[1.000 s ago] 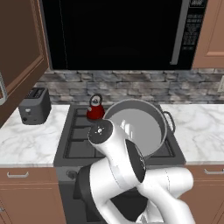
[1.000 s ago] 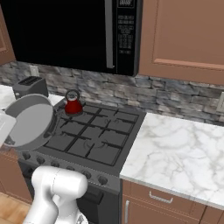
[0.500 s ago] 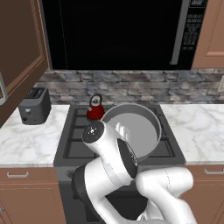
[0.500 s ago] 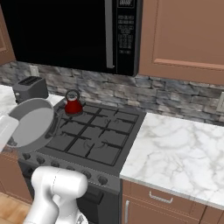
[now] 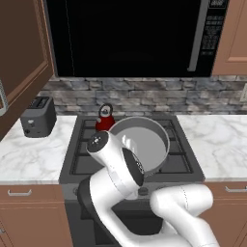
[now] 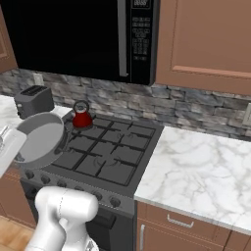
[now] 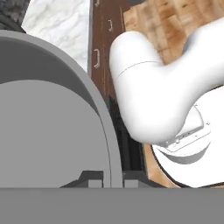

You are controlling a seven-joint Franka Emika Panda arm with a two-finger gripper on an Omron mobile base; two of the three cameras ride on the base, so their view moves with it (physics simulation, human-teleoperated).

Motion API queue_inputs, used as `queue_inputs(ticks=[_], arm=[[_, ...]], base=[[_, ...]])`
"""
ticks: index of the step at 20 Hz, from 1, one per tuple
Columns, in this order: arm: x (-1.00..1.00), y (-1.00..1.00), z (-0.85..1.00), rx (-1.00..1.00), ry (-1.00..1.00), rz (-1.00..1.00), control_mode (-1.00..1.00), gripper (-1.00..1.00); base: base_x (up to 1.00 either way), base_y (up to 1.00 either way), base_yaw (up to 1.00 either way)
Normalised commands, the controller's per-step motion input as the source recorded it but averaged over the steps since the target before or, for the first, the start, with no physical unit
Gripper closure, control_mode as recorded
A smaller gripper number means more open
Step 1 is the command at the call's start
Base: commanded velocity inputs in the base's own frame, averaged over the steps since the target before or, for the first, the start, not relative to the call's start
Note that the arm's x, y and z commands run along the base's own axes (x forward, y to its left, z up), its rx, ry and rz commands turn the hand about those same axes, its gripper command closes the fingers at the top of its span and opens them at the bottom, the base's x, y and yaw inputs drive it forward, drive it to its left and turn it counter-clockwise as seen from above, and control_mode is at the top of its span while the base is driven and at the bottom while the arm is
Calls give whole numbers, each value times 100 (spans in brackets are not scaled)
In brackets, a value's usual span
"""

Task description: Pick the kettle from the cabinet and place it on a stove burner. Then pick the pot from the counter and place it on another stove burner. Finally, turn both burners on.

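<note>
over the stove burners point(image 5: 91, 144) the bent arm's gripper point(image 7: 106, 180) pinches the tilted pot point(image 5: 142, 142) by its rim, near the kettle point(image 5: 104, 118).

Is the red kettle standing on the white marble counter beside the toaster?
No, the kettle stands on a rear burner of the stove, apart from the toaster.

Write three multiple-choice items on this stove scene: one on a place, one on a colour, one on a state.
1. Where is the small glossy red kettle?
A. back-left stove burner
B. marble counter
C. in the cabinet

2. What colour is the toaster?
A. white
B. dark grey
C. red

3. How is the wide grey metal pot held?
A. flat on a burner
B. upside down on the counter
C. tilted, lifted by the gripper

Answers: 1 A, it stands on the rear left grate. 2 B, its body is dark grey. 3 C, its rim sits between the fingertips, opening facing upward.
</note>
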Motion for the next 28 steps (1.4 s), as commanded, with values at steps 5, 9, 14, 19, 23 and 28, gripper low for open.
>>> queue_inputs(ticks=[5,9,14,19,23,28], arm=[[33,17,-20,0,4,3,-100,100],[37,14,-20,0,5,5,-100,100],[38,9,-21,0,6,7,-100,100],[37,8,-23,0,7,7,-100,100],[33,10,-25,0,5,6,-100,100],[28,7,-26,0,2,5,-100,100]], base=[[0,0,0],[0,0,0],[0,0,0],[0,0,0],[0,0,0],[0,0,0]])
